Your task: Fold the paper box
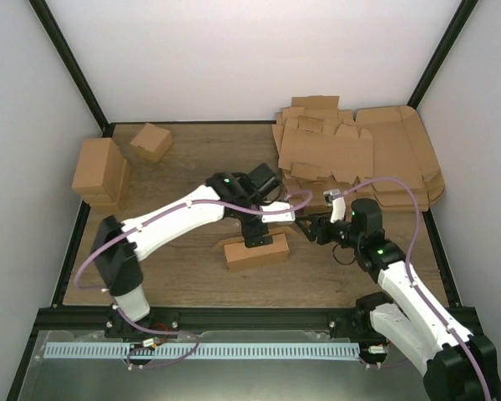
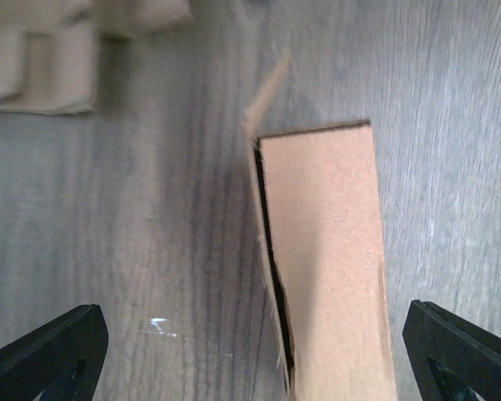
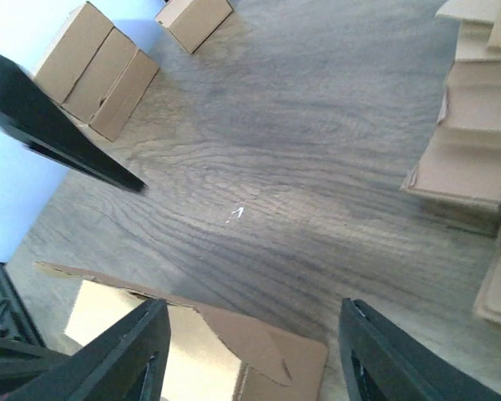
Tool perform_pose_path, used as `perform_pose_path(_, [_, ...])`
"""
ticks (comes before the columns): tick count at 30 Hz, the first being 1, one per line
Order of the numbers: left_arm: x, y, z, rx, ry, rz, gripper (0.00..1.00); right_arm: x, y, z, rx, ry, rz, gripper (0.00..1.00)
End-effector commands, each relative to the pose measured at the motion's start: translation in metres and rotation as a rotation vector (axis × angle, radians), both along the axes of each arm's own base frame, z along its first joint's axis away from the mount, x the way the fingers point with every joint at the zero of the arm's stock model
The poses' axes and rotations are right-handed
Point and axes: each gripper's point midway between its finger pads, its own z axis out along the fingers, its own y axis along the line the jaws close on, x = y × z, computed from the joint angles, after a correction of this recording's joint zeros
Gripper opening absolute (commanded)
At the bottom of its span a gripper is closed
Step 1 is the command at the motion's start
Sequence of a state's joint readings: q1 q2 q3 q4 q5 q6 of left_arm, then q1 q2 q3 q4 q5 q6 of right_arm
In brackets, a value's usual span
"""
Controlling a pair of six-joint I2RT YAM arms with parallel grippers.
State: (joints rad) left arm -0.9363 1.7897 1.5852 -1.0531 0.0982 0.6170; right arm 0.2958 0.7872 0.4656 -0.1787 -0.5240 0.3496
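One paper box: a small oblong box of brown cardboard. It lies on the wooden table, a little toward 6 o'clock from the table centre in the top view, with its long side running from 9 to 3 o'clock.
Box contents: the top panel is down, so the inside cannot be seen. In the left wrist view a dark slit runs along one long edge.
Flap: one loose flap stands out from the far corner of the box, toward 12 o'clock in the left wrist view.
Left gripper: it is above the box with its fingers wide apart. The box lies between them, nearer the finger at 3 o'clock, and whether they touch I cannot tell.
Right gripper: it is just at 3 o'clock from the box, fingers apart. In its wrist view the box shows low between them.
Stack of flat cardboard sheets: at 1 o'clock, well apart from the box.
Stack of folded boxes: at 10 o'clock, by the table edge.
Small cube-like box: at 11 o'clock, near that stack.
In the way: the left arm crosses the table from 8 o'clock to the centre and hides part of the table behind the box.
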Motion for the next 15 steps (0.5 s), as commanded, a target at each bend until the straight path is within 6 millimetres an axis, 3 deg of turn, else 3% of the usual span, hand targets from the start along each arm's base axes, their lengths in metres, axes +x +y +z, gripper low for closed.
perform_pose_path(1, [0.008,-0.002,0.062,-0.222,-0.076,0.217,1.00,-0.007,0.010,0.003,0.017,-0.019,0.086,0.55])
perform_pose_path(5, [0.016,0.022,0.081,-0.305,-0.108,0.483,1.00,-0.010,0.020,0.007,0.006,-0.046,0.155,0.58])
perform_pose_path(8, [0.031,0.059,0.084,-0.328,-0.157,0.822,1.00,-0.007,0.028,0.016,-0.068,-0.086,0.204,0.62])
perform_pose_path(15, [-0.005,0.086,0.070,-0.512,0.052,1.077,1.00,-0.005,0.055,0.023,-0.241,-0.098,0.305,0.63])
